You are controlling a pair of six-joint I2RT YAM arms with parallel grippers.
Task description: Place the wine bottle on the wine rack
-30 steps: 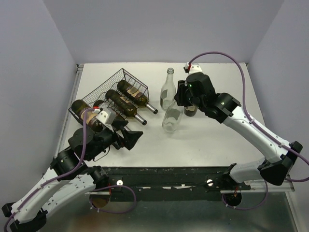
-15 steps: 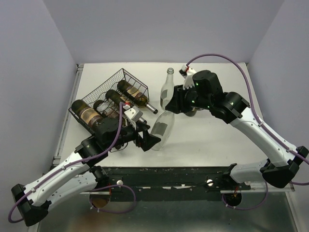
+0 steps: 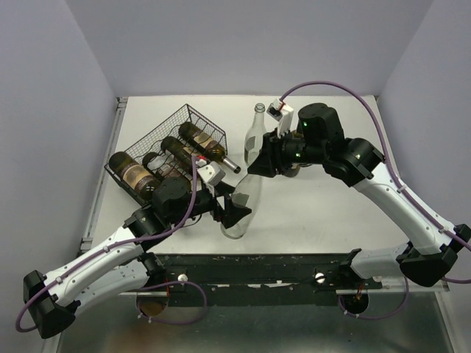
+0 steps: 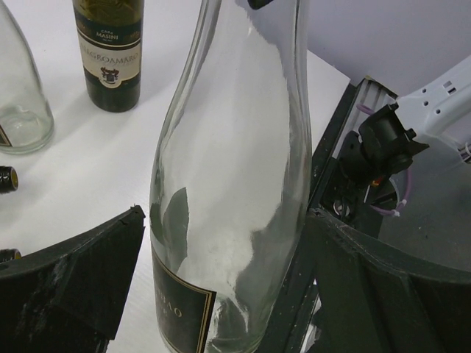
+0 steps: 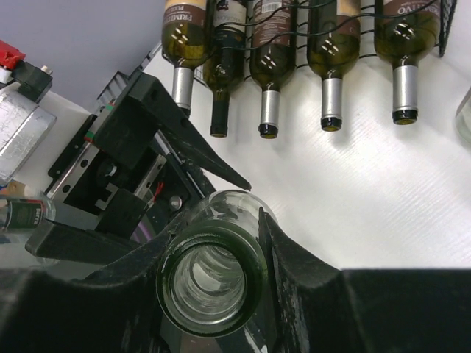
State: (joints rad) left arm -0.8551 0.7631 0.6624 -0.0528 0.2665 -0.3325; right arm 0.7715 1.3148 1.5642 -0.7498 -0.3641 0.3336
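Observation:
The clear empty wine bottle point(image 3: 246, 193) leans with its base near the table's front edge. My right gripper point(image 3: 259, 160) is shut on its neck; in the right wrist view the bottle's green-rimmed mouth point(image 5: 213, 287) sits between the right gripper's point(image 5: 215, 265) fingers. My left gripper point(image 3: 234, 211) is open and straddles the bottle's lower body. In the left wrist view the bottle point(image 4: 235, 132) fills the left gripper's point(image 4: 227, 243) gap, with a thin sliver of table showing by the left finger. The black wire wine rack point(image 3: 193, 115) stands at the back left and holds several dark bottles, and it also shows in the right wrist view point(image 5: 438, 33).
A second clear bottle point(image 3: 255, 136) stands upright just behind the held one. A dark labelled bottle point(image 4: 110, 51) stands by the right arm. The necks of the racked bottles point(image 5: 333, 99) point towards the middle of the table. The table's metal front rail point(image 3: 294, 259) lies just below the bottle's base.

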